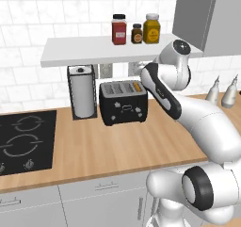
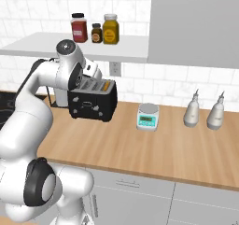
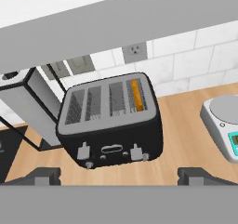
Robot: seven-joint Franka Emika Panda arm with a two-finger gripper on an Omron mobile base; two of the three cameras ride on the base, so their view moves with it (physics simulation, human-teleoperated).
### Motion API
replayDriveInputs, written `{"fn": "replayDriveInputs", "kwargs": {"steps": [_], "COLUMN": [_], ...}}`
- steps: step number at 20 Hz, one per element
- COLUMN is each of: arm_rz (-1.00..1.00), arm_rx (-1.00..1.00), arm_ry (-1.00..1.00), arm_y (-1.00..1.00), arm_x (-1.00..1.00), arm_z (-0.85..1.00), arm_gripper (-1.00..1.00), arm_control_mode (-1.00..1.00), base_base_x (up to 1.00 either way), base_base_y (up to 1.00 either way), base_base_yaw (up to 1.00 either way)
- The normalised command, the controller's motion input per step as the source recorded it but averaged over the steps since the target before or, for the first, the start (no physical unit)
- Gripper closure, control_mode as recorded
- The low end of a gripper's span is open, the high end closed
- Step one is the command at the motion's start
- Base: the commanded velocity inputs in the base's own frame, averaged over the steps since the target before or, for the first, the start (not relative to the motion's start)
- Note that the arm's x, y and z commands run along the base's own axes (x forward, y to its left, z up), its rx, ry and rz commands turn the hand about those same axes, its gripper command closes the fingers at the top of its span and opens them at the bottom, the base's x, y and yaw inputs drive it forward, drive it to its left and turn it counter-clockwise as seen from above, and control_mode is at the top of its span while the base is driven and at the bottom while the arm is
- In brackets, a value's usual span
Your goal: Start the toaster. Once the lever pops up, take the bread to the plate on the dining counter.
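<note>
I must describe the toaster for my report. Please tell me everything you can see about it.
The toaster is a black, boxy appliance with a grey top holding four slots. The bread sits in the rightmost slot as the hand view shows it, its golden edge visible. Two pale levers and small white marks are on the front. It stands upright on the wooden worktop, near the tiled wall, beside the paper-towel holder and under the shelf. Nothing grips it; the fingers are apart from it.

The black boxy four-slot toaster stands on the light-wood bench. A golden-brown bread slice sits in its rightmost slot. A white scale lies right of the toaster, a steel-framed paper-towel holder left. The spread dark fingers sit well apart below it.
</note>
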Motion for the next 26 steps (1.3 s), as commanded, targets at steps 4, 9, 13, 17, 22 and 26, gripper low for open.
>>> {"fn": "replayDriveInputs", "kwargs": {"steps": [4, 9, 13, 17, 22, 26], "arm_rz": [0.0, 0.0, 0.0, 0.0, 0.0, 0.0], "arm_rx": [0.0, 0.0, 0.0, 0.0, 0.0, 0.0], "arm_ry": [0.0, 0.0, 0.0, 0.0, 0.0, 0.0], "arm_y": [0.0, 0.0, 0.0, 0.0, 0.0, 0.0], "arm_x": [0.0, 0.0, 0.0, 0.0, 0.0, 0.0], "arm_z": [0.0, 0.0, 0.0, 0.0, 0.0, 0.0], "arm_gripper": [-1.0, -1.0, -1.0, -1.0, -1.0, -1.0], "arm_control_mode": [-1.0, -1.0, -1.0, -1.0, -1.0, -1.0], "base_base_x": [0.0, 0.0, 0.0, 0.0, 0.0, 0.0], "base_base_y": [0.0, 0.0, 0.0, 0.0, 0.0, 0.0], "base_base_yaw": [0.0, 0.0, 0.0, 0.0, 0.0, 0.0]}}
